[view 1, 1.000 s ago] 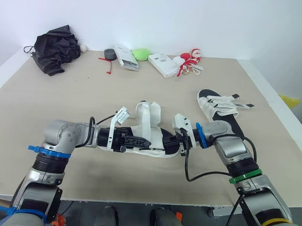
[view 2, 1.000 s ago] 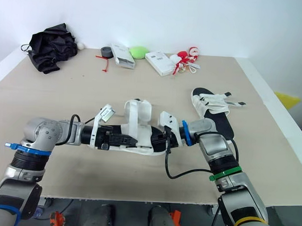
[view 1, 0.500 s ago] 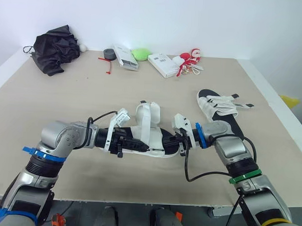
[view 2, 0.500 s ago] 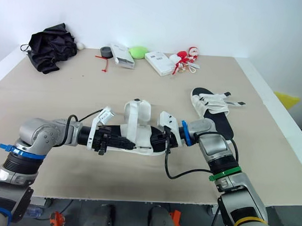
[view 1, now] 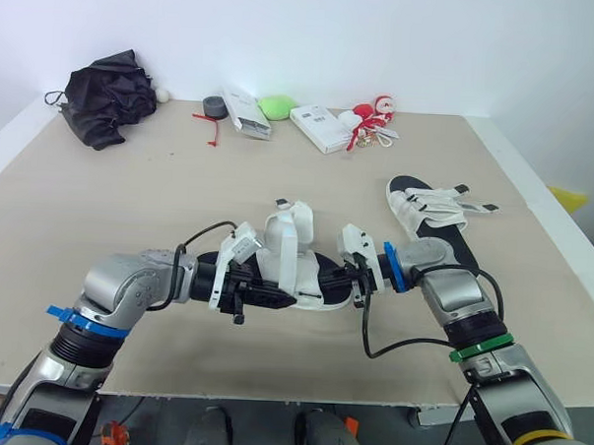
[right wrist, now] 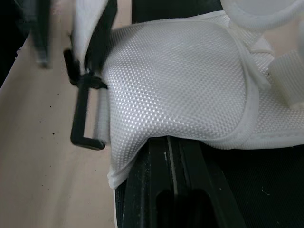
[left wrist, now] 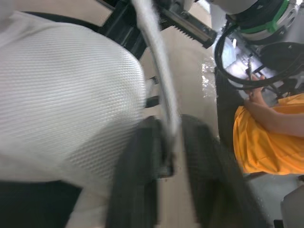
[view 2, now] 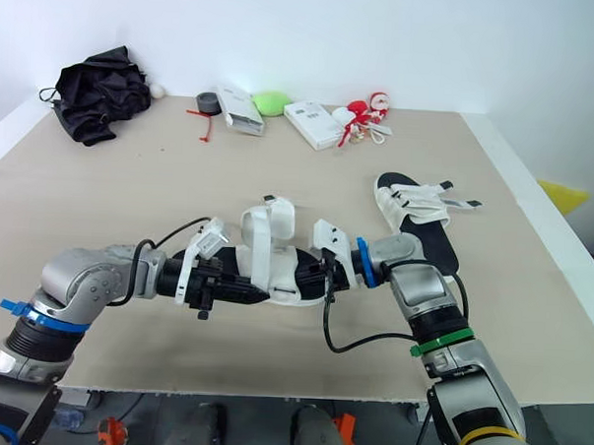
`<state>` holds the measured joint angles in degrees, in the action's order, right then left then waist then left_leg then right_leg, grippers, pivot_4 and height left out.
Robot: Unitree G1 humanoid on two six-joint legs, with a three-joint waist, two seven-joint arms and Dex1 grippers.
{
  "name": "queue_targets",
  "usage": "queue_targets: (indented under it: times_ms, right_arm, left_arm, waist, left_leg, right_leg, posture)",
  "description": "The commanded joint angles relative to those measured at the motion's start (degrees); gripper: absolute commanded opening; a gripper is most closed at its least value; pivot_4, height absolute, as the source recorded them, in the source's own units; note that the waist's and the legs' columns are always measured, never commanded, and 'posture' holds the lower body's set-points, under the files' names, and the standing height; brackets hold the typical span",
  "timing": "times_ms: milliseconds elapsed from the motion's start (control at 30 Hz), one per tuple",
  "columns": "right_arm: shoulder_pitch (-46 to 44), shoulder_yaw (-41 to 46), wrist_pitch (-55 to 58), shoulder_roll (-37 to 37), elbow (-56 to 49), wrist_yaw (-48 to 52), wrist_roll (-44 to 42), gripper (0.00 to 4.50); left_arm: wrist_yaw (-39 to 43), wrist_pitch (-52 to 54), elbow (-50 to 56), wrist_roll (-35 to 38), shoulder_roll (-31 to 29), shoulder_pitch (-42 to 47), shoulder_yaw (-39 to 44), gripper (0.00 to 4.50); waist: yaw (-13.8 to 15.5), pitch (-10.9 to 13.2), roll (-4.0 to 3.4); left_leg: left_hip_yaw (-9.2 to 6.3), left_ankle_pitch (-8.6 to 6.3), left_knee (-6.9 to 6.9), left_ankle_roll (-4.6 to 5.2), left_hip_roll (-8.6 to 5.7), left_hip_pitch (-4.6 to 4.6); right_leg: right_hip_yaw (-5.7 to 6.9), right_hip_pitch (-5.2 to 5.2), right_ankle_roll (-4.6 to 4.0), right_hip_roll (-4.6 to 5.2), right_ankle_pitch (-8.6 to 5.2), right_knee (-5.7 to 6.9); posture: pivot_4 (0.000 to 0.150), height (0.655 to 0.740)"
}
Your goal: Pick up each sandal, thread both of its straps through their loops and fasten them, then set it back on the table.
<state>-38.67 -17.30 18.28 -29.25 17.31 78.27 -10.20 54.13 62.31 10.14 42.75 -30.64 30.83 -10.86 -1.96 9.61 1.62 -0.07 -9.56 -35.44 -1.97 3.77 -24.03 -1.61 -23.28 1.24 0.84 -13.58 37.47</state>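
sandal light: sole stiff, mesh straps floppy. left gripper slightly open at thin strap; right gripper clamps the edge of the mesh upper (firmest hold), near table front edge.

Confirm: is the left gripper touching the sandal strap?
Touching. Left wrist view: the left gripper has the white sandal strap loose between its two black fingers.
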Motion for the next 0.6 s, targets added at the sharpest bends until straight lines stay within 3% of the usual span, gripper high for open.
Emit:
queue_targets:
  times_ms: [33, 67, 233, 467, 600]
  right_arm:
    - [1.1, -1.9, 0.5, 0.2, 1.6, -0.2, 1.8, 0.0]
    - [1.1, -1.9, 0.6, 0.2, 1.6, -0.2, 1.7, 0.0]
    - [0.9, -2.0, 0.6, 0.3, 1.8, -0.3, 1.6, 0.0]
    - [0.9, -2.0, 0.4, 0.6, 2.1, -0.3, 1.7, 0.0]
    - [0.9, -1.9, 0.4, 0.6, 2.2, -0.3, 1.7, 0.0]
  left_arm:
    - [-1.6, 0.3, -0.4, -1.2, -0.2, 0.1, 0.2, 2.52]
    - [-1.6, 0.7, -0.4, -0.9, -0.2, 0.3, 0.5, 2.8]
    - [-2.7, 4.2, -1.2, 2.9, 1.4, 1.8, 4.3, 2.8]
    - [-12.4, 15.4, -7.7, 14.7, 10.2, 8.2, 18.8, 2.8]
    - [-15.5, 18.1, -9.7, 16.2, 11.6, 9.2, 21.8, 2.8]
  waist:
    - [0.0, 0.0, 0.0]
    - [0.0, 0.0, 0.0]
    - [0.0, 0.0, 0.0]
    - [-0.2, 0.0, 0.03]
    - [-0.6, 0.0, 0.04]
  left_leg:
    - [0.0, 0.0, -0.01, 0.0, -0.01, 0.01]
    - [0.0, 0.01, -0.02, 0.01, -0.01, 0.02]
    - [0.0, 0.05, -0.07, 0.04, -0.1, 0.09]
    - [-0.01, 0.05, -0.06, 0.05, -0.12, 0.09]
    - [-0.1, 0.04, 0.0, 0.04, -0.12, 0.04]
  right_leg:
    - [-0.01, 0.01, -0.03, 0.0, -0.01, 0.0]
    - [-0.02, 0.03, -0.09, 0.0, -0.04, 0.0]
    - [-0.15, 0.06, -0.14, 0.0, -0.01, 0.0]
    - [-0.21, 0.04, 0.21, -0.04, 0.2, 0.0]
    - [-0.21, 0.02, 0.26, -0.12, 0.19, 0.0]
  posture:
    - [0.15, 0.74]
    - [0.15, 0.74]
    - [0.15, 0.74]
    - [0.15, 0.74]
    - [0.15, 0.74]
